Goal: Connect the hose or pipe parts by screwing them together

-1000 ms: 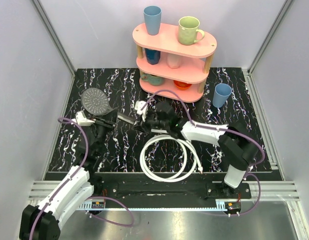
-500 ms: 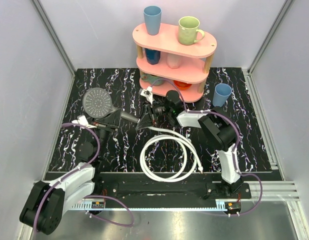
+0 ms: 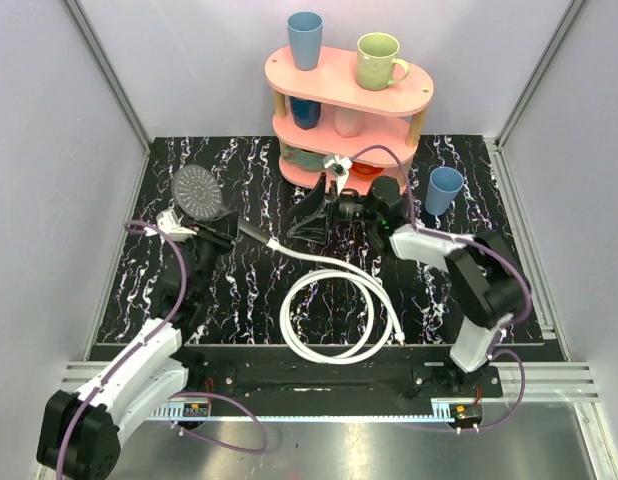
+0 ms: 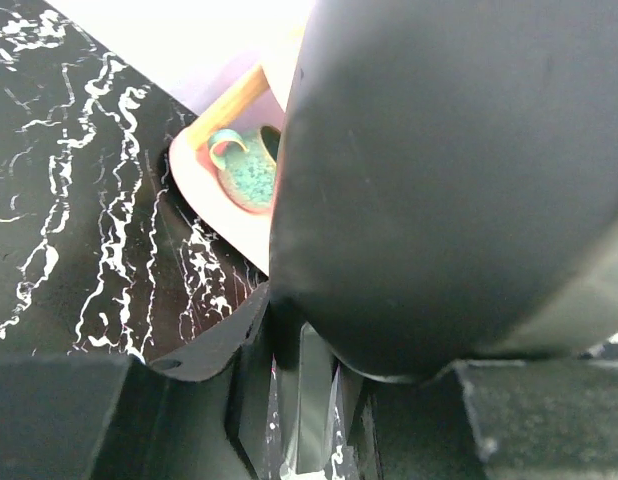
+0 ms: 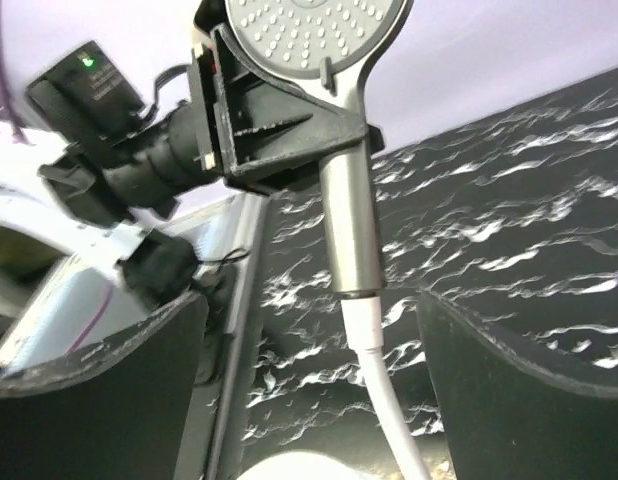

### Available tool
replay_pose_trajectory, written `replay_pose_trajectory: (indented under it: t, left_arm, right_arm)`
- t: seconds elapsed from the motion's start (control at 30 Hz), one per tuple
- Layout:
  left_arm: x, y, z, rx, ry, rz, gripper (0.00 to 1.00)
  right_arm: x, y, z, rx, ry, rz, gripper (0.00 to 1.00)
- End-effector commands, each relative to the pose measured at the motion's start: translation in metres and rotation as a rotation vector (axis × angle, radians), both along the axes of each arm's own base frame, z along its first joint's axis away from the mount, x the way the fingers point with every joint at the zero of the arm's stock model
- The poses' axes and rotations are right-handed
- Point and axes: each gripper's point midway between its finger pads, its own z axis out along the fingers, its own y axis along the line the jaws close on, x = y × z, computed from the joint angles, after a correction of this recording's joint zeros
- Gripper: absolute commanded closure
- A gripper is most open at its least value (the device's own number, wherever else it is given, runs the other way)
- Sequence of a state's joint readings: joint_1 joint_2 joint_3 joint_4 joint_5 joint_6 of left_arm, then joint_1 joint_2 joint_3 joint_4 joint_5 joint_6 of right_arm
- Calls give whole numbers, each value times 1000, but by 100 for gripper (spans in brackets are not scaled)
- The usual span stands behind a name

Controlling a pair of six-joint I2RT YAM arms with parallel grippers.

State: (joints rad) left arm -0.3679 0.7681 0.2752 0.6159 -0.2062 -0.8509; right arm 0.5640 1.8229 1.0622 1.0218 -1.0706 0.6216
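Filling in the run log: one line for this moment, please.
left gripper: shut on shower head | right gripper: open | hose: end at handle

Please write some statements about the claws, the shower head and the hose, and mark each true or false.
1. The left claw is shut on the shower head. True.
2. One end of the white hose meets the handle of the shower head. True.
3. The right claw grips the white hose. False: it is open and holds nothing.
4. The green mug lies on its side. False: it stands upright on top of the pink shelf.
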Motion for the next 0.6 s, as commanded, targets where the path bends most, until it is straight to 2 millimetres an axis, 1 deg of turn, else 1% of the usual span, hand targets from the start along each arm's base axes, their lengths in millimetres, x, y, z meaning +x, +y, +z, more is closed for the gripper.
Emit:
replay_pose_trajectory:
  t: [0.0, 0.03, 0.07, 0.1, 0.13, 0.17, 0.2, 0.27, 0.3, 0.33, 0.37, 0.4, 0.43, 0.47, 0.53, 0.57]
  left_arm:
    - [4, 24, 45, -82, 72, 137, 100]
    - [4, 27, 47, -105, 93, 159, 100]
    - [3, 28, 37, -89, 155, 171, 100]
    - [3, 29, 50, -105, 154, 176, 100]
    - [5, 30, 49, -122, 182, 185, 100]
    - [3, 29, 40, -111, 241, 187, 100]
    - [3, 28, 51, -125, 240, 181, 100]
    - [2, 23, 43, -134, 306, 164, 100]
    - [2, 20, 52, -149, 307, 151, 100]
    - [1, 19, 48, -159, 338, 149, 100]
    - [0, 18, 55, -168, 333, 146, 100]
    - [0, 19, 56, -172, 338, 148, 100]
    - [-2, 19, 57, -174, 344, 149, 100]
    - [-2, 20, 59, -181, 343, 152, 100]
    - [-3, 19, 62, -187, 340, 146, 100]
    - [-4, 18, 60, -189, 345, 140, 100]
  right_arm:
    - [25, -2, 10, -51, -318, -401, 3]
    - [33, -8, 2, -119, -340, -521, 0]
    - [29, -3, -1, -153, -385, -552, 0]
    - [18, 7, -5, -192, -508, -565, 0]
    - [24, 6, -10, -236, -540, -634, 0]
    - [23, 9, -13, -259, -572, -652, 0]
    - [25, 12, -15, -287, -628, -675, 0]
    - [22, 19, -17, -331, -712, -736, 0]
    - [26, 21, -19, -358, -733, -779, 0]
    - [18, 30, -20, -363, -758, -767, 0]
    - [16, 33, -21, -376, -800, -768, 2]
    - [18, 37, -23, -389, -816, -786, 3]
    - [14, 42, -23, -390, -832, -785, 8]
    - [15, 46, -26, -399, -845, -794, 12]
    - [13, 51, -24, -386, -851, -811, 24]
    - [13, 53, -26, -387, -854, -815, 39]
